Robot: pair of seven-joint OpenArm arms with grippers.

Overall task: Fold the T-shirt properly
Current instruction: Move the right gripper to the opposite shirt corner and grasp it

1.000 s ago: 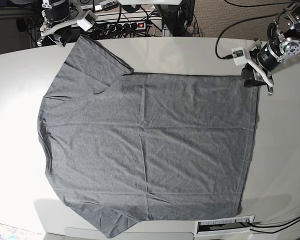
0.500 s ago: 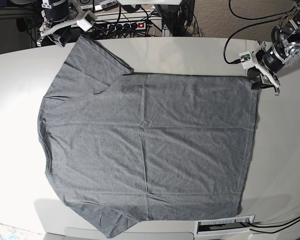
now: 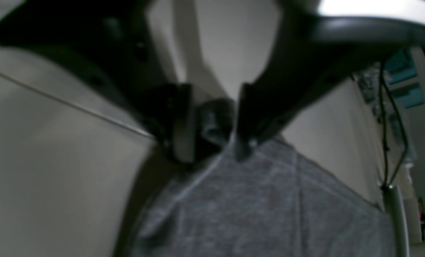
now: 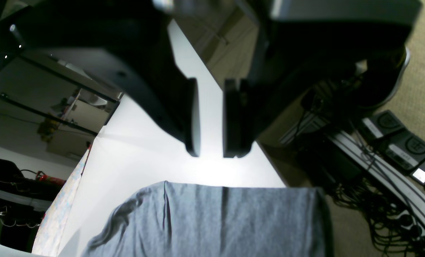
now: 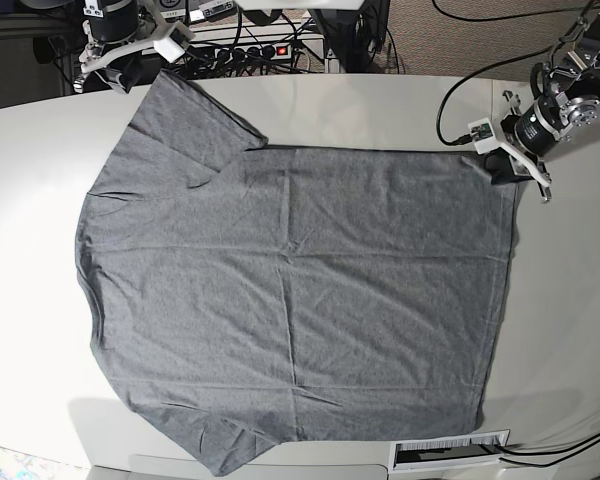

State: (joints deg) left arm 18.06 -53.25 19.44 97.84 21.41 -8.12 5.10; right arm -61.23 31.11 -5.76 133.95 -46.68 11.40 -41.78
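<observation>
The grey T-shirt [image 5: 290, 290] lies spread flat on the white table [image 5: 570, 300], one sleeve pointing to the far left corner. My left gripper [image 5: 505, 168] sits at the shirt's far right hem corner. In the left wrist view its jaws [image 3: 212, 155] are pinched on a bunched fold of the T-shirt [image 3: 255, 207]. My right gripper [image 5: 120, 72] hovers just beyond the far sleeve end. In the right wrist view it [image 4: 210, 153] stands open by a narrow gap with nothing inside, above the sleeve of the T-shirt [image 4: 216, 221].
Behind the table's far edge are a power strip [image 5: 280, 48] and tangled cables. A black cable [image 5: 455, 90] loops over the table near the left arm. A white slotted strip [image 5: 450, 450] lies at the near edge.
The left gripper swung out to the right, then came back left onto the hem corner, and its jaws narrowed around the fabric. The right arm and the shirt have stayed put.
</observation>
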